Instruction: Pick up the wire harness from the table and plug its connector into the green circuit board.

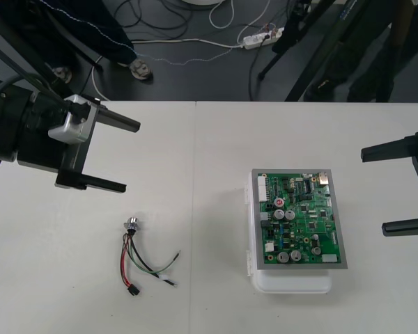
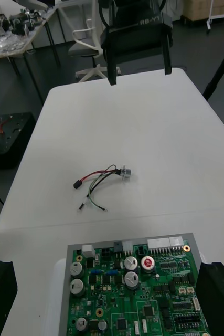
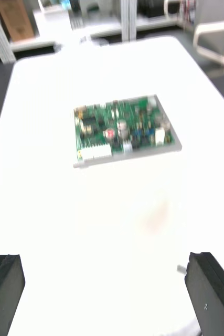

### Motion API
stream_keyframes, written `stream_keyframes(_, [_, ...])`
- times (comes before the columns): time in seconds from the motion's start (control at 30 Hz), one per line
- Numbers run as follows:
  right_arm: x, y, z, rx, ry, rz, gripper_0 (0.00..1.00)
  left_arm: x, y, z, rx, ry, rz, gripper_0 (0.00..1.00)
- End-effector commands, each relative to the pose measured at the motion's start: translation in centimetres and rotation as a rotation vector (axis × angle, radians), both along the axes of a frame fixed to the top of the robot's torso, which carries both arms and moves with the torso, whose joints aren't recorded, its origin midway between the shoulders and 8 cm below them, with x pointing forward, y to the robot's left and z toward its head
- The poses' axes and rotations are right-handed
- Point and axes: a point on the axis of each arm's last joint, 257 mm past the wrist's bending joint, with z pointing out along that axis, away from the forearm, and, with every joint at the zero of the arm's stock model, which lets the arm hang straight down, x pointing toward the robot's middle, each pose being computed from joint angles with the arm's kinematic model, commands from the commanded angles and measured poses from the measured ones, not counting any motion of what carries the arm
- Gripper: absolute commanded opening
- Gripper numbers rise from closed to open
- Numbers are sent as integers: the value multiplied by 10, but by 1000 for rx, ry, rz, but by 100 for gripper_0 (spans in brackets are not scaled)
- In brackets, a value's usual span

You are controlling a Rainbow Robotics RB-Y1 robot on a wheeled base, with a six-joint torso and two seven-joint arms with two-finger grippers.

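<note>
— Jaws, going left to right?
— Left gripper (image 1: 131, 156) is spread wide, over the far-left part of the table. Right gripper (image 1: 373, 189) is spread too, at the right edge, right of the board. Neither is touching anything.
— Harness?
— Wire harness (image 1: 143, 256) lies loose on the table, left side, just nearer than the left gripper. Its metal socket (image 1: 132, 224) is at the far end and its black plug (image 1: 134, 291) at the near end. It's well apart from the green circuit board (image 1: 299, 219), which sits on its white base (image 1: 292, 282) right of centre. Not plugged in.
— Risks?
— My guess: the wires are thin and splayed, so closing fingers could catch one strand and drag the rest, or skid on the flat top. Grabbing the socket end would leave the plug dangling. The board connectors look small, so a tilted plug could jam.
— Surface, room?
— Plain pale table (image 1: 209, 181) with a seam running near to far. Past the far edge is dark floor (image 1: 195, 76) with cables and a power strip (image 1: 261, 38).
</note>
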Motion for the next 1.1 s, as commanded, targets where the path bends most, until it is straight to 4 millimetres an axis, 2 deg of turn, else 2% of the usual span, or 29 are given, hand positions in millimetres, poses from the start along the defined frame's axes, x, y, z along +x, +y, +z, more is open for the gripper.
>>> stream_keyframes(0.03, [-12,-7,8,59,-40,15,100,-10,18,-7,168,-113,-61,90])
stream_keyframes(0.2, [-15,-11,9,115,-80,24,100,-9,26,-12,242,-234,-131,90])
stream_keyframes(0.37, [-11,-10,9,210,-117,5,100,2,48,-20,375,-400,-214,90])
stream_keyframes(0.5, [-10,-10,12,258,-126,-16,100,0,55,-28,443,-464,-290,90])
stream_keyframes(0.87, [-21,-5,4,339,-65,-29,100,-3,58,-57,593,-678,-608,90])
stream_keyframes(1.1, [-21,-3,4,340,-61,-26,100,7,60,-73,709,-793,-795,90])
